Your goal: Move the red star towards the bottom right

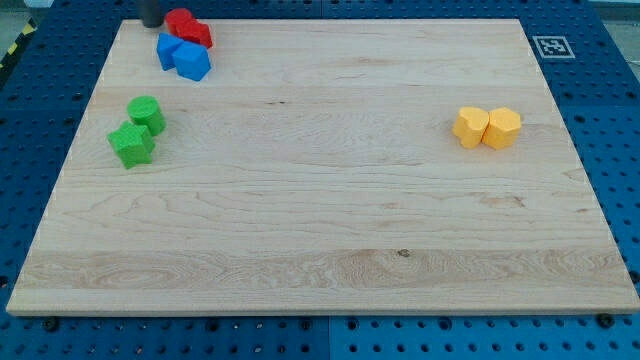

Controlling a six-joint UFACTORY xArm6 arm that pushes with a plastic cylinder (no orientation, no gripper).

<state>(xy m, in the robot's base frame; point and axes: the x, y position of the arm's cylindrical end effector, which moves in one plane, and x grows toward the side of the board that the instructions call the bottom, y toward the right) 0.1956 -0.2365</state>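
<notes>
Two red blocks touch near the board's top left corner. The rounder one [179, 20] is on the left. The jagged one [198, 34], which looks like the red star, is on its right. My tip [151, 24] shows only as a short dark stub at the view's top edge. It is just left of the rounder red block, at the board's top edge. I cannot tell whether it touches that block. Two blue blocks [182, 56] lie right below the red pair.
A green round block [147, 113] and a green star [131, 144] sit at the left. A yellow heart [470, 127] and a yellow hexagon [503, 128] touch at the right. The wooden board [330, 220] lies on a blue pegboard; a marker tag [550, 46] is at top right.
</notes>
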